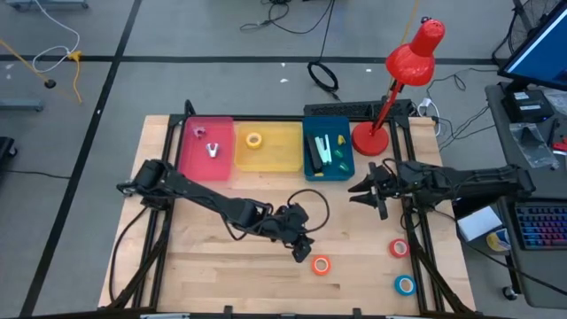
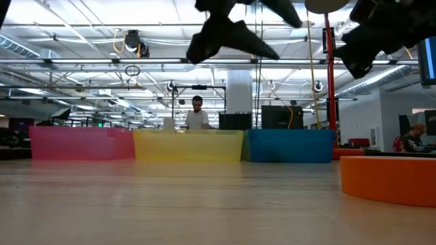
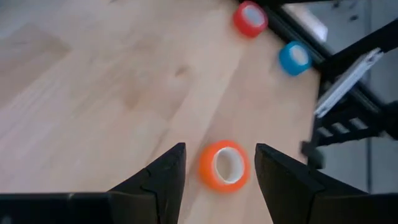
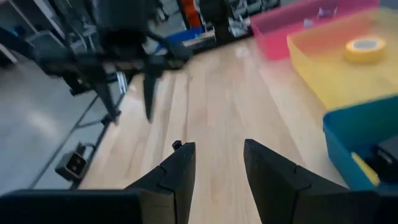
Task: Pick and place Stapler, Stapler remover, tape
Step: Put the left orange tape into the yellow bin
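An orange tape roll (image 1: 321, 264) lies flat on the wooden table near its front edge. My left gripper (image 1: 304, 251) hangs open well above it; in the left wrist view the roll (image 3: 224, 165) shows between my open fingers (image 3: 221, 149), which stand clear of it. A red roll (image 1: 399, 248) and a blue roll (image 1: 405, 284) lie at the front right. A yellow roll (image 1: 254, 140) lies in the yellow bin (image 1: 288, 159). My right gripper (image 1: 361, 188) is open and empty, in front of the blue bin (image 1: 347, 168).
A pink bin (image 1: 190, 159) holds a small metal piece (image 1: 213, 149). The blue bin holds staplers (image 1: 326, 151). A red desk lamp (image 1: 372, 137) stands at the back right. Bare wood spreads across the table's left and middle. A person shows far behind the bins (image 2: 197, 112).
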{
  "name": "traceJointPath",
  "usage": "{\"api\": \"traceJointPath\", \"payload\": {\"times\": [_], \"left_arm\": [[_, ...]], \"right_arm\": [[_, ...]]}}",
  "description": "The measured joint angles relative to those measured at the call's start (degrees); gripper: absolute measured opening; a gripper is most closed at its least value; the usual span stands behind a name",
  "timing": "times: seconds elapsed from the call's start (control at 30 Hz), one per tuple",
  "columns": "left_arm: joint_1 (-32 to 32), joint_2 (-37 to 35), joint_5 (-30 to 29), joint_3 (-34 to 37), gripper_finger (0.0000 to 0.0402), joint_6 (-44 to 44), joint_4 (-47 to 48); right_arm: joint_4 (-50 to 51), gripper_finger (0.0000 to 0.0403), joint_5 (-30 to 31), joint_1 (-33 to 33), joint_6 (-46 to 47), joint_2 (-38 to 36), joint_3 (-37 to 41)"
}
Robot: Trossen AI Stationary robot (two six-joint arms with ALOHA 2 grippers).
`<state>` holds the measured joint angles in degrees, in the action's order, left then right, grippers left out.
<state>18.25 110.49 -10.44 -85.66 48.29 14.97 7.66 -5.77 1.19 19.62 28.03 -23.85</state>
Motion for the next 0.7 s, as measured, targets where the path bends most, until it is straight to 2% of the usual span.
{"api": "traceJointPath", "payload": {"times": [0.23,0.6,0.7], "left_arm": [[0.09,3.29,0.01,-0.05,0.0191,-0.15,-3.82],[0.25,7.01,2.48,0.03,0.0191,2.74,-8.67],[0.25,7.75,2.96,-0.22,0.0191,3.51,-9.08]], "right_arm": [[0.97,0.0128,0.02,-0.01,0.7,-4.86,2.32],[-9.65,0.0128,-0.01,-0.02,6.25,-9.15,11.98],[-9.91,0.0128,-0.01,-0.02,6.7,-9.46,13.21]]}}
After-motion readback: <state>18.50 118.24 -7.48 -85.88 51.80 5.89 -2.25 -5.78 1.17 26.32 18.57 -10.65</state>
